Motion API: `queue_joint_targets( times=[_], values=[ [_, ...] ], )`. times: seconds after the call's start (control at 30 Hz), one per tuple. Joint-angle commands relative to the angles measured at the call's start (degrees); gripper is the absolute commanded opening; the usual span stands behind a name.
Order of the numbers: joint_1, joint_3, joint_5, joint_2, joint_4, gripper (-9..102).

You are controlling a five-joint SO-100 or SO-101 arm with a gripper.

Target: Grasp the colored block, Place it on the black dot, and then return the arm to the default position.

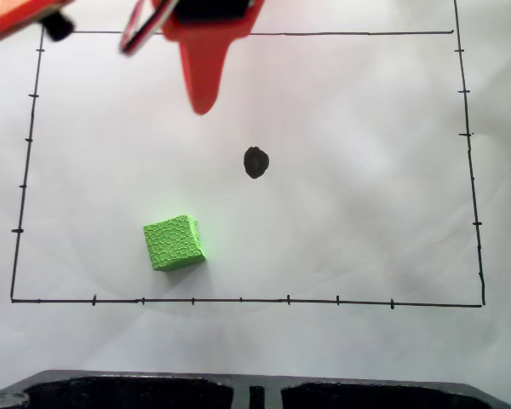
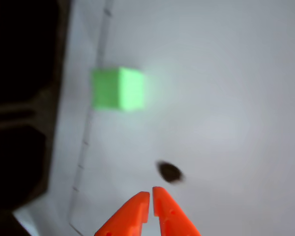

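Orange arm (image 1: 206,34) hangs in from the top edge of the fixed view, tapered pointed finger (image 1: 203,81) aiming down toward the paper, tip just inside the drawn border line (image 1: 341,33). Black servo and some wires at the top near the arm, partly cut off by the frame.

Gripper (image 2: 151,192) in the wrist view: two orange fingertips come up from the bottom edge, tips nearly touching, only a thin slit between them, nothing held. So narrow, empty.

Green cube (image 1: 174,243) sits on the white paper (image 1: 366,213) in the lower left part of the bordered rectangle, fixed view, close to the bottom border line but not touching it. Pebbled cracked texture on top, rotated a bit against the border lines. In the wrist view the cube (image 2: 119,88) is blurred, upper left, near the faint border line with tick marks.

Black dot (image 1: 255,162) is roughly mid-rectangle, up and right of the cube, well apart from it. Bare, nothing on it. In the wrist view the dot (image 2: 169,171) lies just above and right of the fingertips, smeared by blur.

Finger tip in the fixed view is up-left of the dot, apart from both dot and cube.

Dark moulded tray edge (image 1: 255,392) along the bottom of the fixed view, off the paper; same dark shape (image 2: 19,98) down the left side of the wrist view
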Motion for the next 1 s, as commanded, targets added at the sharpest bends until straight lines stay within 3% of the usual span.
queue_joint_targets(
  times=[0.0, 0.57, 0.97],
  values=[
    [1.4, -7.4, -1.1, -6.1, -2.0, 0],
    [5.4, -25.4, -3.5, -28.0, -0.9, 6],
    [5.3, -28.8, -2.6, -36.4, -1.3, 27]
  ],
)
